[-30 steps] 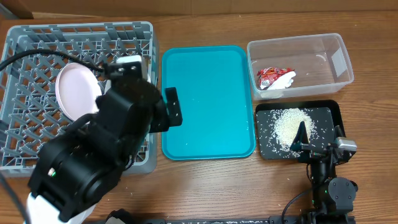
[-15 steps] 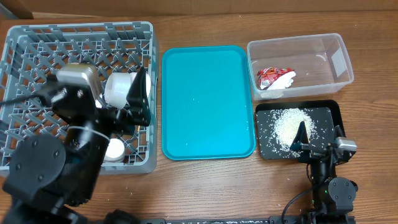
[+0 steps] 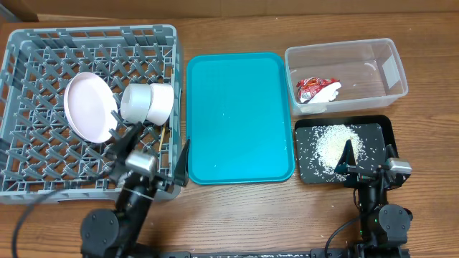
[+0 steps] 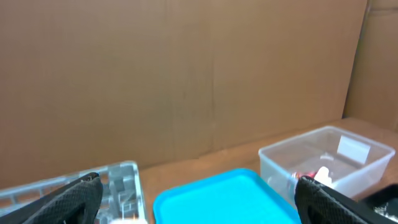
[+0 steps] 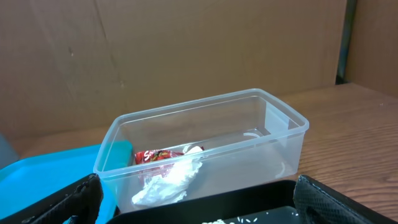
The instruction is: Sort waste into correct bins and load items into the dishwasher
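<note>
wrapper (image 3: 316,89) lies in the clear tub (image 3: 358,68), grains (image 3: 331,143) in the black tray (image 3: 376,140). left gripper (image 4: 198,194) and right gripper (image 5: 199,196) both gape wide, empty.

Rack (image 3: 43,43) at left; plate (image 3: 89,107) and bowl (image 3: 147,102) in it, bowl just right of plate. Serving tray (image 3: 240,115) in the middle. Right side: tub (image 3: 358,64) at back, wrapper (image 3: 318,89) inside; shallow tray (image 3: 380,125) in front, grains (image 3: 333,143) in it.

teal tray (image 3: 240,118) | on wooden table (image 3: 251,215) | behind: cardboard wall (image 4: 186,74), seemingly
</note>
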You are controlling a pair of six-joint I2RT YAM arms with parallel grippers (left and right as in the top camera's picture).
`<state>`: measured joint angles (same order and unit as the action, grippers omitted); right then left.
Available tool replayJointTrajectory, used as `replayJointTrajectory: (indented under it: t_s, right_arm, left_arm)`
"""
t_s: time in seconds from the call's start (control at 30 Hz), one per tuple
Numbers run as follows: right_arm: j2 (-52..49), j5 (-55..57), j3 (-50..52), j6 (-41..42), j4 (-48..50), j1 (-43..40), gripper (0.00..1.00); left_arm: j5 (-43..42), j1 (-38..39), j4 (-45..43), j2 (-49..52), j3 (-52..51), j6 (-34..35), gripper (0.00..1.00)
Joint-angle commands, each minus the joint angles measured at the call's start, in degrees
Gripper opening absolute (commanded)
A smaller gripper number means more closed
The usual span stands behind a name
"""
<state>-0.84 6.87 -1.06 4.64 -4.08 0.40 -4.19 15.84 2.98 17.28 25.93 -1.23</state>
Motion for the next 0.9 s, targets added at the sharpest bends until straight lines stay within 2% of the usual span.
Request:
replayJointTrajectory:
  t_s: [0.0, 0.23, 0.47, 0.73, 0.87]
  right_arm:
    - [0.68, 0.55, 0.61, -0.17, 0.33, -0.15, 1.00]
    - [0.68, 0.55, 0.61, -0.17, 0.33, -0.15, 1.00]
    - [0.68, 0.55, 0.61, -0.20, 0.33, -0.15, 1.00]
    - [0.68, 0.55, 0.61, -0.20, 0.33, -0.15, 1.00]
    - [0.68, 0.55, 0.61, -0.17, 0.33, -0.15, 1.00]
  left_arm:
    - [-1.36, -1.29, -1.75, -6.12, -6.16, 0.98, 1.00]
    - [-0.70, -1.79, -1.90, -16.92, -16.09, -0.31, 1.00]
    - [1.25, -2.05, -9.35, -17.11, -25.66, -0.50, 1.00]
    - [1.64, -2.05, -5.38, -17.03, -25.66, -0.50, 1.00]
    - [1.64, -2.05, 0.26, -17.03, -25.66, -0.50, 1.00]
